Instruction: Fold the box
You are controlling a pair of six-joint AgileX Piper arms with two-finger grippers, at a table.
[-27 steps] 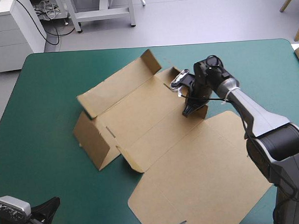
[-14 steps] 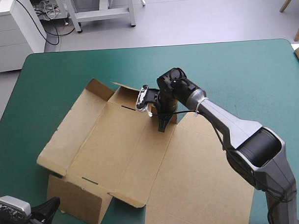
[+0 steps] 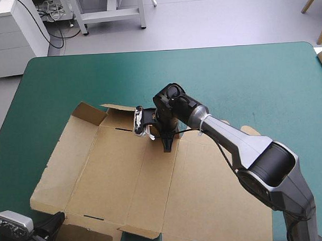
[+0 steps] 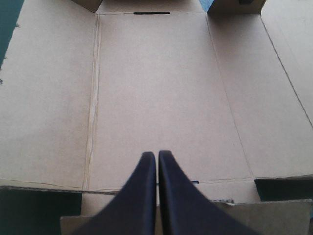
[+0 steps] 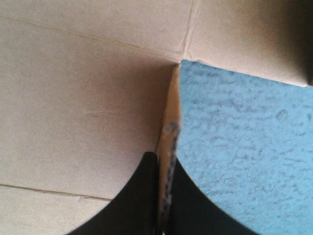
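Observation:
The brown box lies opened out, mostly flat, on the front left of the table. Short flaps stand up at its far left corner. My right gripper reaches down at the box's far edge, shut on the box. In the right wrist view an upright board edge runs between its fingers. My left gripper is shut, low at the box's near edge, with flat panels ahead of it. It shows only as a dark shape in the high view.
Teal-green cover stretches beyond and to the right of the box. A near flap of the box hangs by my left gripper. Cover shows right beside the gripped edge.
My right gripper has dragged the box toward the table's front left. The walls that stood up earlier now lie spread flatter. The left arm has not moved.

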